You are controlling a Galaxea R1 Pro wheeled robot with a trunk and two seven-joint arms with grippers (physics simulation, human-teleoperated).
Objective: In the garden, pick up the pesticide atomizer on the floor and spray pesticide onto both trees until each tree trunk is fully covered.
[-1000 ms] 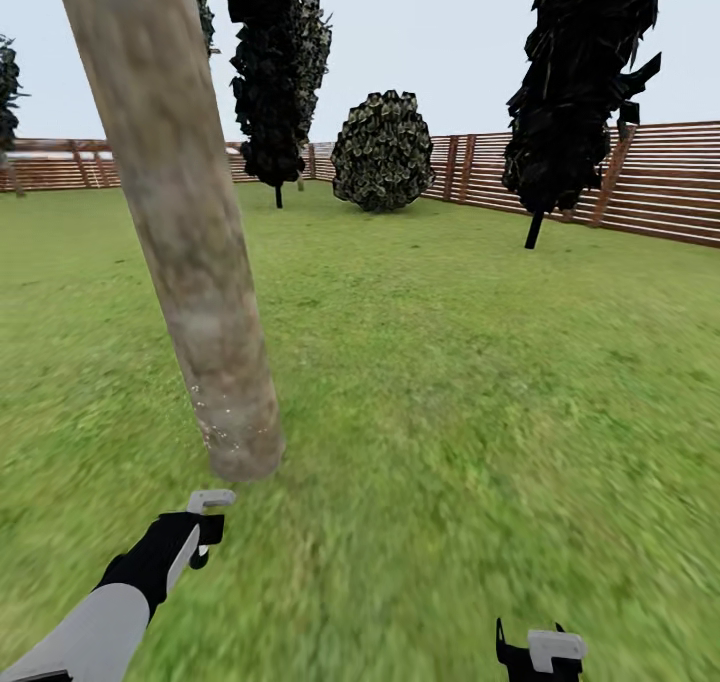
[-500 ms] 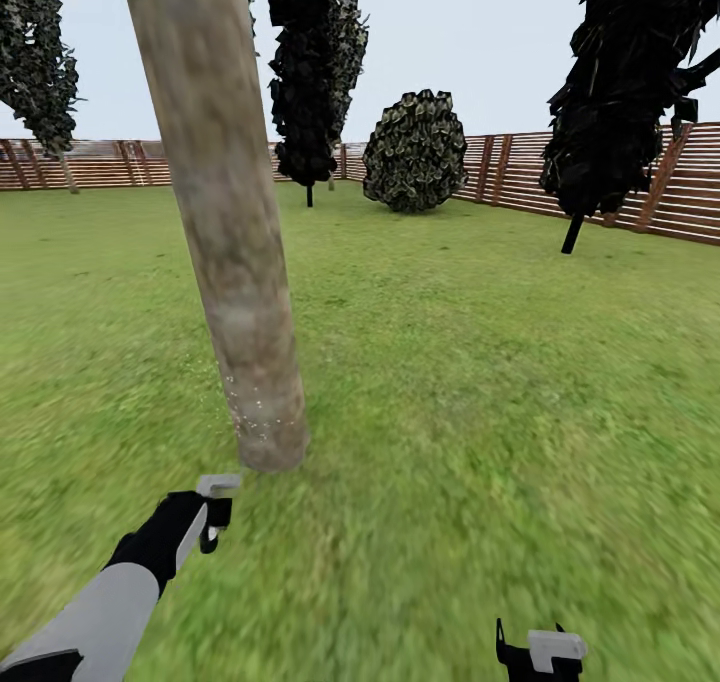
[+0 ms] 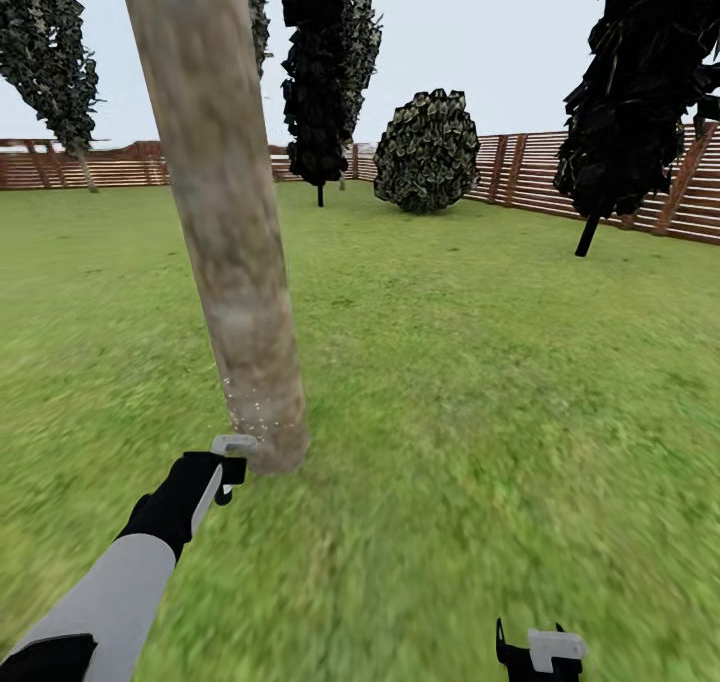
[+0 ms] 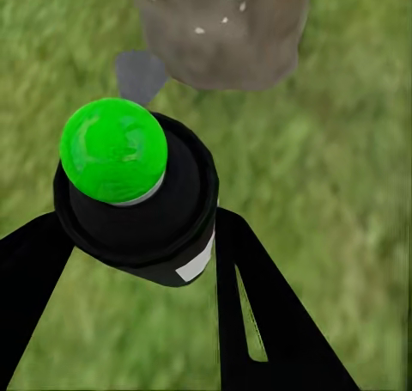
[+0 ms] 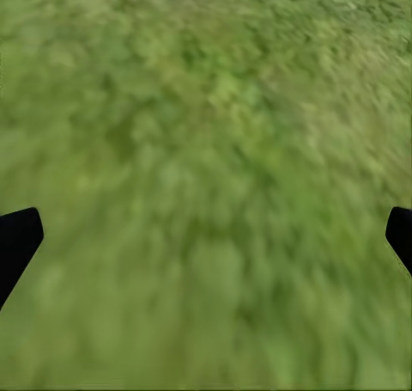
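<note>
A thick pale grey-brown mottled tree trunk (image 3: 225, 212) rises from the lawn just ahead on the left, with fine white specks near its base (image 3: 255, 422). My left gripper (image 3: 232, 459) reaches almost to that base and is shut on the pesticide atomizer (image 4: 146, 228). The atomizer is a small black bottle with a white patch, and its round tip (image 4: 113, 149) shows bright green. In the left wrist view the speckled trunk base (image 4: 223, 30) lies just beyond the atomizer. My right gripper (image 3: 540, 652) hangs low at the front right, open over bare grass. The second pale trunk is out of view.
Green lawn (image 3: 480, 362) stretches ahead and to the right. Black cone-shaped cypresses (image 3: 325, 72) (image 3: 640, 92), a round dark bush (image 3: 427, 150) and another dark tree (image 3: 55, 52) stand far back. A brown slatted fence (image 3: 540, 177) runs behind them.
The head view has swung, sliding the scene rightward. My left gripper with the atomizer has moved forward, from a gap short of the trunk base to almost touching it. The right gripper has not moved.
</note>
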